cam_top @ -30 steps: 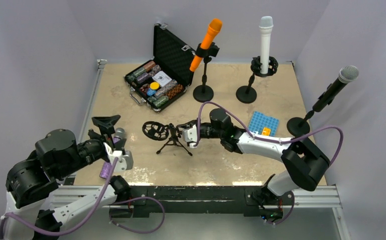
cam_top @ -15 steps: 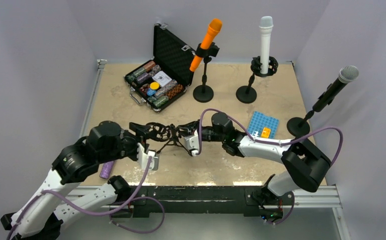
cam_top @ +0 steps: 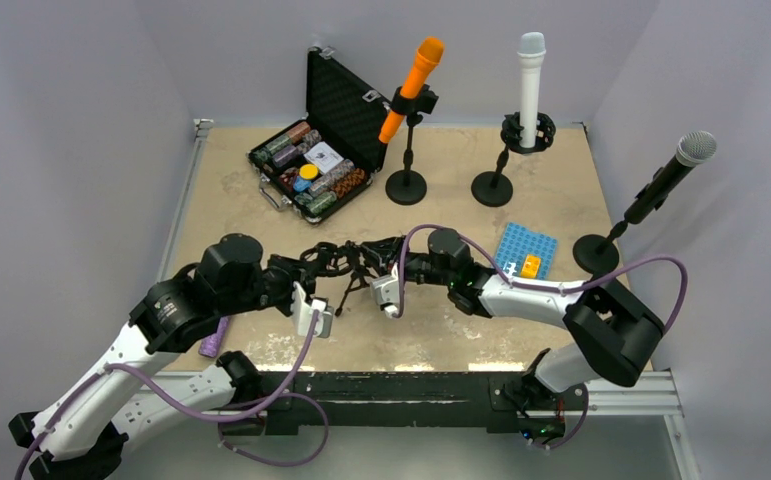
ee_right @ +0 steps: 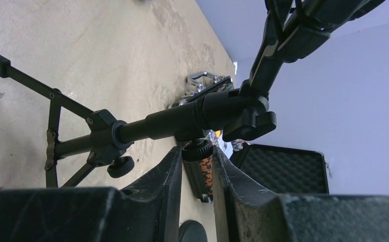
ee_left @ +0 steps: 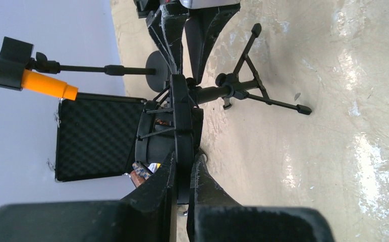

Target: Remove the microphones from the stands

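A small black tripod stand (cam_top: 356, 282) stands mid-table, upright, and its shock-mount ring (cam_top: 323, 262) is empty. My left gripper (cam_top: 313, 270) is shut on that ring (ee_left: 181, 121), one finger on each face of the rim. In the right wrist view my right gripper (ee_right: 197, 157) is shut on the small knob (ee_right: 197, 149) under the stand's tube (ee_right: 172, 122). A purple microphone (cam_top: 212, 338) lies flat by the near left edge, apart from the stand and partly behind my left arm.
An open black case (cam_top: 313, 165) of chips sits back left. Behind stand an orange microphone (cam_top: 413, 78) and a white one (cam_top: 530, 78) on their stands. A black microphone (cam_top: 669, 175) stands at the right edge. A blue block tray (cam_top: 524, 248) lies behind my right arm.
My left arm has swung from the table's left edge over to the stand, and its jaws have shut on the shock-mount ring. The right gripper has shifted slightly and kept hold of the stand.
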Motion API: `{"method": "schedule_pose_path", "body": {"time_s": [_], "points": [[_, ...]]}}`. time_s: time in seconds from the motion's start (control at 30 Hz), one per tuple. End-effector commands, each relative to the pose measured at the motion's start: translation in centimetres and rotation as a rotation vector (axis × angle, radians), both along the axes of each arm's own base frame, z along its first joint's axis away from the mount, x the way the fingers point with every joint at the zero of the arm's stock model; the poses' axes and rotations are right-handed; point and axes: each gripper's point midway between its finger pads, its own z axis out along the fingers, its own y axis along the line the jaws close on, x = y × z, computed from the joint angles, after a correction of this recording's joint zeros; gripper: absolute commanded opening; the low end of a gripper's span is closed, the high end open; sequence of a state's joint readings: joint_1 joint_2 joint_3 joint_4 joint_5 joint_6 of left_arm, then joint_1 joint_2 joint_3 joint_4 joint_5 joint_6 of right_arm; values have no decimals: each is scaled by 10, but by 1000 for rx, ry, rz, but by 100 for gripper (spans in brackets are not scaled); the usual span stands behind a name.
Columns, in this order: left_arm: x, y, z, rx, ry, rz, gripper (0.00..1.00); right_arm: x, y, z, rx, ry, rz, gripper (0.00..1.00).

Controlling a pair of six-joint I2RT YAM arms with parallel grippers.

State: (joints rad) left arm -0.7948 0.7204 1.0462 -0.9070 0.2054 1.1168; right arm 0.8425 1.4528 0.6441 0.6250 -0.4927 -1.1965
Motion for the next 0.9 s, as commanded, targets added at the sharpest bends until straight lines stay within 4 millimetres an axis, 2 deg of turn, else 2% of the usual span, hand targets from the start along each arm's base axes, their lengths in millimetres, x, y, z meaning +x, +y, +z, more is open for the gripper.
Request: {"method": "schedule_pose_path", "body": {"time_s": [0.0,0.13,0.27,0.4,0.57,0.63,0.77,0.87], "points": [[9,-6,1,-31,-9,24,0,-21,2,-12,-42,5,66,29],[6,-4,-1,-34,6,27,0,-23,-1,-15,-48,10,62,34],[3,-4,-1,-37,25,23,0,-26,-9,-21,-61,20,45,47],[1,-4,-1,-38,35,18,0,-33,-19,-31,-77,9,40,55],[-2,-5,2,-43,44,9,0,-39,-26,-39,-91,31,37,57],[-2,-4,3,-41,40,7,0,-31,-25,-32,-71,37,0,57],[-2,-4,4,-36,26,-2,0,-6,-17,-2,-8,31,-94,58],[-2,-4,5,-34,20,-8,0,1,-12,7,11,13,-102,60]]}}
